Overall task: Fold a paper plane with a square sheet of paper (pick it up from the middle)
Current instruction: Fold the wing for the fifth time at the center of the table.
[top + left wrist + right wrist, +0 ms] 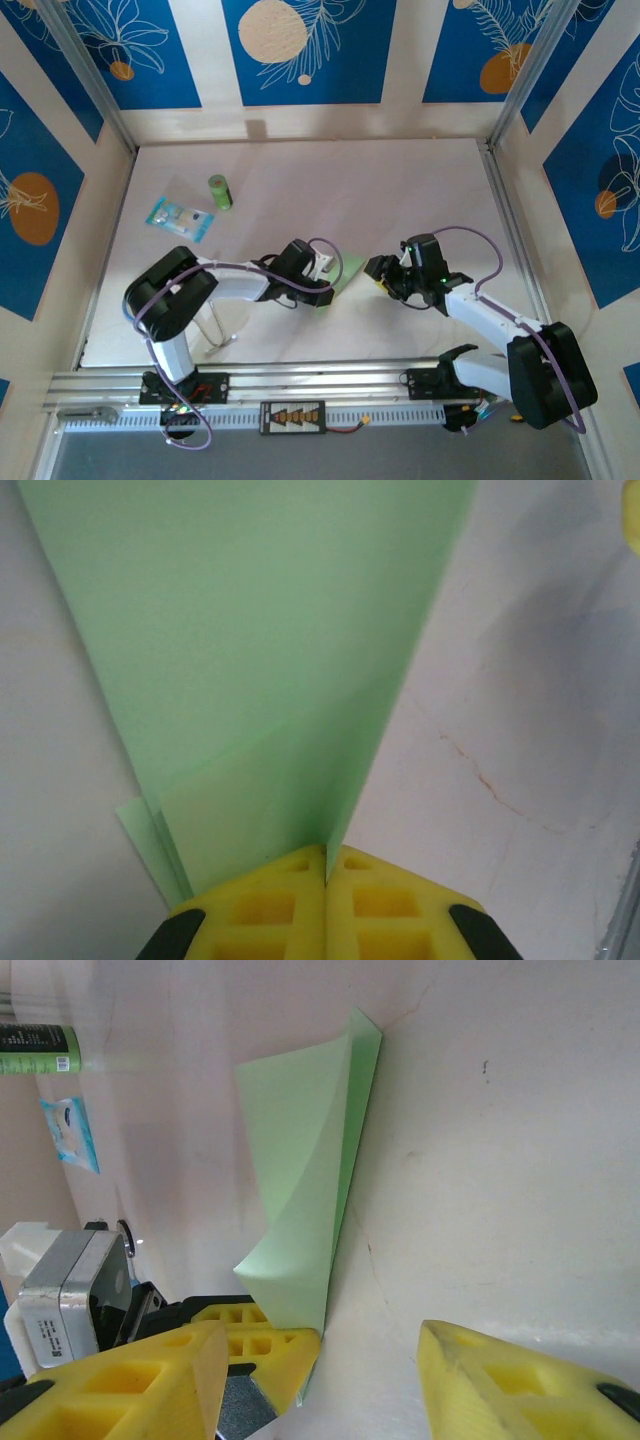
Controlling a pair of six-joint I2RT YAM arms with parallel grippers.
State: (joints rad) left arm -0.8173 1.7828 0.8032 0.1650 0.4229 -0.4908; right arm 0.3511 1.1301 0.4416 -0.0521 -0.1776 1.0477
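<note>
Well, from the camera above, the pale-green sheet of paper (347, 270) lies near the middle of the table (420, 190), between the two arms. It is plain and unmarked, and part of it is lifted off the surface. The left gripper (326, 287) meets its near-left edge, while the right gripper (380, 271) hangs just beside its right edge. Well apart, toward the far left, a small green cylinder (219, 191) lies close to a clear packet (181, 218) with blue print; what the packet holds is too small to tell. At the left wrist, the left gripper (326, 868) has its yellow fingers (265, 910) pressed together on the sheet of paper (260, 650), pinching a raised fold that runs away from the jaws, with a flatter folded layer lying to the left of it. At the right wrist, the right gripper (322, 1338) stands spread with nothing between its pads. The sheet of paper (300, 1160) rises ahead of it as a curled, partly folded panel, its lower corner caught in the left gripper (255, 1338). The green cylinder (35, 1048) and the packet (72, 1132) sit at the upper left.
</note>
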